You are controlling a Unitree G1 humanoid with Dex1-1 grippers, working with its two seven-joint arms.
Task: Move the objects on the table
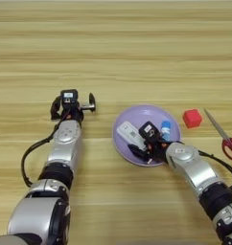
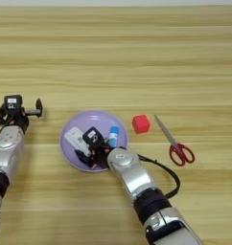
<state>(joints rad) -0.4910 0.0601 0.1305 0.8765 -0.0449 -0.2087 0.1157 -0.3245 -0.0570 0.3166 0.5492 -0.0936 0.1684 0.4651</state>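
Right gripper [image 1: 143, 154] over lilac plate [image 1: 151, 111], fingers low at the white bar [image 1: 130, 134]; left gripper [image 1: 74, 106] parked above the table [image 1: 116, 48], fingers spread, empty.

White bar and blue tube [image 1: 165, 129] lie in the plate; red cube [image 1: 192, 117] just right of it, red-handled scissors [image 1: 222, 135] further right. Bar looks light, stiff, flat: pinch across the long edges. Tube may roll; cube is easy. Right wrist hides the bar's near end, so can't tell finger gap or contact.
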